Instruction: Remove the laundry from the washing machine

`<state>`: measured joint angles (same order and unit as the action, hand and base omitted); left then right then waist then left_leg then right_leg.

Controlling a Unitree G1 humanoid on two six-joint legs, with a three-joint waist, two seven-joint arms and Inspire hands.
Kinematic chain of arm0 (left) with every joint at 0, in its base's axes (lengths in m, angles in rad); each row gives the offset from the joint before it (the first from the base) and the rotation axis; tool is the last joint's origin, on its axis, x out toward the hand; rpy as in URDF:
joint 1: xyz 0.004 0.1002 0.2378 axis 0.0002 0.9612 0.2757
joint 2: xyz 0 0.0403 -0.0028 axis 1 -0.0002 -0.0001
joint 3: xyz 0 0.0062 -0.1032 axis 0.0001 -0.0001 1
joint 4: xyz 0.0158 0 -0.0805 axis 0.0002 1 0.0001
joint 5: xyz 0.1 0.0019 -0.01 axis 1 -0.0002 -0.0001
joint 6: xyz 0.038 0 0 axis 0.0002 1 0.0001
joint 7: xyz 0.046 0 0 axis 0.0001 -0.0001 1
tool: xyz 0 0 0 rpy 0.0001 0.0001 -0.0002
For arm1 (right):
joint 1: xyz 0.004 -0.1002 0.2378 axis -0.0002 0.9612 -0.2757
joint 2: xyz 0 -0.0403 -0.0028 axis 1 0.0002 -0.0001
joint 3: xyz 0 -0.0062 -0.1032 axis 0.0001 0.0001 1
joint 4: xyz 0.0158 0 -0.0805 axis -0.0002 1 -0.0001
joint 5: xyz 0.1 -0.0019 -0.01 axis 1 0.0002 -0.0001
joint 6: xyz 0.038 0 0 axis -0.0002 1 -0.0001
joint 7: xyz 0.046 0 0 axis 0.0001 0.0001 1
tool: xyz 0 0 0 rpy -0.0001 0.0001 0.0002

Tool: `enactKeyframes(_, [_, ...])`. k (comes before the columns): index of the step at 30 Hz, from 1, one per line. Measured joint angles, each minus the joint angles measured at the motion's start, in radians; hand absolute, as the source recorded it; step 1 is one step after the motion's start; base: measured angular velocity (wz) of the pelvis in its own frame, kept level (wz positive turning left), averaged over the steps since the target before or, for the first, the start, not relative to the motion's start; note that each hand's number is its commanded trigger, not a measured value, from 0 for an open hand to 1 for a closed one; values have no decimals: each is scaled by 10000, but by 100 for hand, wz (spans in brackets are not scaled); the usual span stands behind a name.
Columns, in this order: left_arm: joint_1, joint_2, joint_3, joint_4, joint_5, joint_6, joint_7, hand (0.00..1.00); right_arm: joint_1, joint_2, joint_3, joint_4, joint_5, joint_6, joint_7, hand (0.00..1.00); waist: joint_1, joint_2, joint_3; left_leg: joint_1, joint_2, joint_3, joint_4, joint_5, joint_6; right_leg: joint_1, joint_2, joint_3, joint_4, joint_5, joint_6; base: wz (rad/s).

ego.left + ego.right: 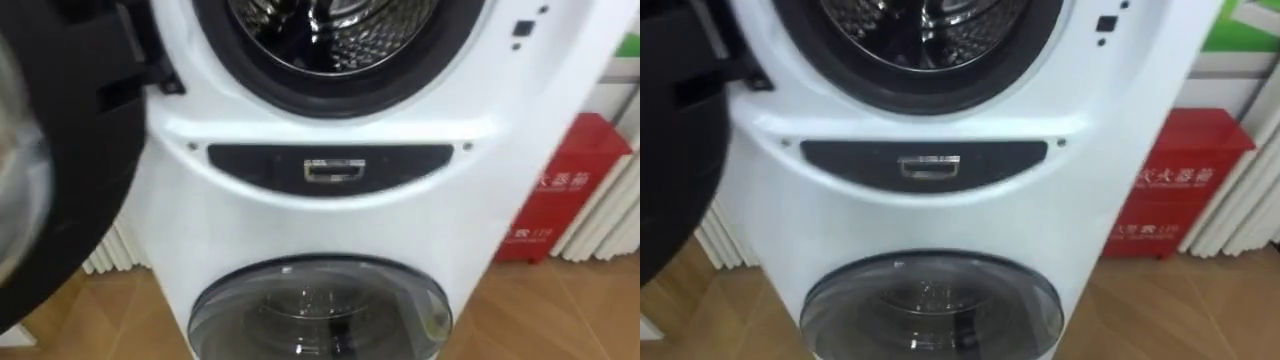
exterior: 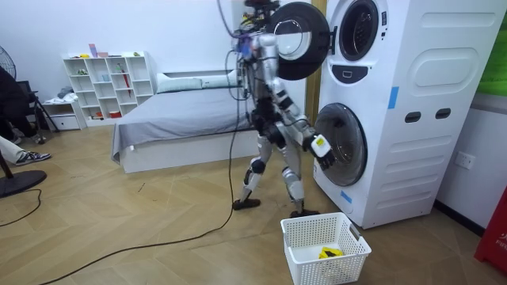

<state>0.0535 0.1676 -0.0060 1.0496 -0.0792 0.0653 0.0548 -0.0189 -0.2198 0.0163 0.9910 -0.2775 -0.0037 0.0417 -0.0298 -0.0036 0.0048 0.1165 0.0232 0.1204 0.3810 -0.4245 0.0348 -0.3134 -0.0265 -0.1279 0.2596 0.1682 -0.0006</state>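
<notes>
I stand close in front of a white stacked washing machine (image 1: 330, 215). Its upper drum (image 1: 330, 25) is open, bare ribbed steel showing inside, and no cloth can be seen in it. The round dark upper door (image 1: 60, 150) hangs swung out on my left. Below the dark control strip (image 1: 332, 168), the lower glass door (image 1: 320, 310) is closed. In the room view my right hand (image 2: 321, 148) hangs low in front of the lower door (image 2: 342, 144); how its fingers are set is too small to read. A white laundry basket (image 2: 355, 245) on the floor beside me holds a small yellow item (image 2: 327, 253).
A red box (image 1: 560, 190) stands on the floor right of the machine, next to white slats (image 1: 610, 220). A white pleated curtain is at lower left. In the room view a bed (image 2: 174, 123) and a white shelf (image 2: 107, 87) lie behind me.
</notes>
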Motion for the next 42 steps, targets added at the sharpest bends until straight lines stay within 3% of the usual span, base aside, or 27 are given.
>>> enactKeyframes(1, [114, 12, -1, 189, -55, -13, 26, 0, 46, -67, 5, 1, -55, 86, 101, 0, 43, 5, 1, -93, 36, 240, -42, 150, 149, 4, -105, 17, 1459, -1065, -388, 0])
enactKeyframes(2, [148, 25, 2, 289, -134, -18, 43, 0, 42, -125, 4, -17, -61, 90, 149, 0, 45, 63, -22, -182, 124, 487, -63, 264, 132, 36, -154, -11, 2214, -1644, -266, 21])
enactKeyframes(3, [172, 38, 26, 385, -282, -19, 69, 0, 43, -229, -8, -28, -73, 90, 159, 0, 45, 108, -14, -240, 285, 987, -201, 498, 72, 277, -366, -91, 3299, -2608, -126, 49])
enactKeyframes(4, [214, 55, 31, 398, -281, -20, 92, 0, 78, -314, -5, -21, -107, 95, 154, 0, 41, -20, -20, -243, 374, 1458, -404, 731, -47, 782, -697, -95, 4252, -3567, -11, 62])
enactKeyframes(5, [231, 58, 21, 382, -270, -20, 97, 0, 108, -346, 2, -20, -103, 94, 154, 0, 42, -13, -44, -232, 369, 1621, -508, 850, -103, 1163, -852, -96, 4519, -3994, 93, 72])
enactKeyframes(6, [321, 47, 47, 291, -266, -28, 96, 0, 126, -362, -3, -16, -49, 86, 145, 0, 104, -210, -77, -184, 319, 1991, -666, 1091, -223, 1945, -1124, -195, 4474, -4730, 247, 46])
enactKeyframes(7, [410, 16, 146, 251, -269, -29, 72, 0, 115, -309, 6, -18, -45, 53, 116, 0, 305, -442, -102, -175, 250, 2316, -661, 1206, -322, 2461, -1308, -203, 4128, -5170, 334, 19])
enactKeyframes(8, [468, -14, 240, 185, -269, -30, 49, 0, 84, -269, 18, -22, -61, 30, 97, 0, 478, -483, -103, -212, 180, 2335, -597, 1231, -352, 2533, -1311, -158, 3701, -5269, 371, -39])
enactKeyframes(9, [624, -50, 406, 90, -272, -58, -3, 0, -20, -128, 64, -73, -76, 29, 47, 0, 850, -418, -127, -436, 142, 2156, -414, 1256, -415, 2633, -1124, -90, 2928, -5319, 325, -69])
enactKeyframes(10, [656, -41, 582, 121, -278, -60, 9, 0, -68, 15, 258, -184, -111, 23, 46, 0, 1060, -351, -129, -651, 53, 1573, -387, 1336, -349, 2656, -851, -30, 2334, -5099, 30, -66])
enactKeyframes(12, [665, -1, 850, 240, -293, -160, 69, 0, 7, 213, 536, -184, -124, 28, 113, 0, 1158, -457, -125, -613, 1, 982, -698, 1542, -322, 2821, -607, 28, 1742, -4702, -36, -30])
enactKeyframes(15, [733, -64, 1150, 452, -400, -465, 59, 0, 13, 293, 545, -179, -521, 33, 259, 0, 1183, -577, -83, -495, 48, 972, -979, 1634, -299, 3009, -473, -119, 1293, -4432, -15, -10])
enactKeyframes(18, [861, -77, 1239, 479, -468, -529, 61, 0, 23, 270, 291, -277, -681, 26, 256, 0, 1150, -729, -85, -518, 130, 1026, -988, 1595, -278, 3027, -423, -116, 1124, -4335, 29, -7])
enactKeyframes(21, [1116, -77, 1334, 380, -464, -653, 9, 0, 291, 283, 67, -497, -799, -93, 236, 0, 1093, -659, -96, -495, 90, 949, -894, 1499, -272, 3191, -383, -149, 922, -4307, 48, 4])
enactKeyframes(24, [1154, -60, 1481, 534, -493, -729, 3, 0, 521, 262, -17, -147, -746, -249, -50, 0, 873, -498, -31, -512, -20, 563, -927, 1483, -245, 3363, -461, -416, 827, -4319, 110, 26])
enactKeyframes(25, [1159, -75, 1494, 604, -481, -731, 4, 0, 696, 264, -34, -120, -728, -253, -151, 0, 882, -453, -45, -509, -57, 498, -955, 1480, -235, 3367, -480, -416, 831, -4333, 134, 23])
enactKeyframes(28, [1168, -87, 1614, 714, -499, -750, 132, 0, 1068, 314, -90, 37, -766, -300, -303, 0, 768, -264, 43, -481, -198, 44, -1016, 1501, -199, 3577, -594, -670, 814, -4370, 197, 20])
enactKeyframes(30, [1201, -88, 1608, 715, -762, -887, 303, 0, 1203, 362, -80, 179, -757, -311, -384, 0, 802, -229, 90, -370, -216, 36, -1151, 1513, -180, 3671, -592, -669, 690, -4371, 201, 8])
enactKeyframes(35, [1359, -92, 2141, 746, -1538, -1117, 733, 0, 1337, 421, -91, 321, -639, -430, -657, 0, 897, -240, 24, -353, -205, -210, -1239, 1514, -181, 3946, -486, -790, 95, -4253, 274, 7])
enactKeyframes(37, [1403, -90, 2700, 745, -2236, -1101, 993, 0, 1404, 411, -100, 229, -709, -400, -756, 0, 930, -254, -65, -326, -203, -352, -1263, 1514, -181, 4097, -431, -829, -150, -4168, 285, 11])
enactKeyframes(42, [1385, -68, 3831, 17, -4064, -1065, 1692, 0, 1680, 307, -105, -583, -757, -390, -790, 0, 1330, -63, -50, -156, -203, -464, -1296, 1514, -182, 4391, -388, -798, -441, -4070, 303, 3])
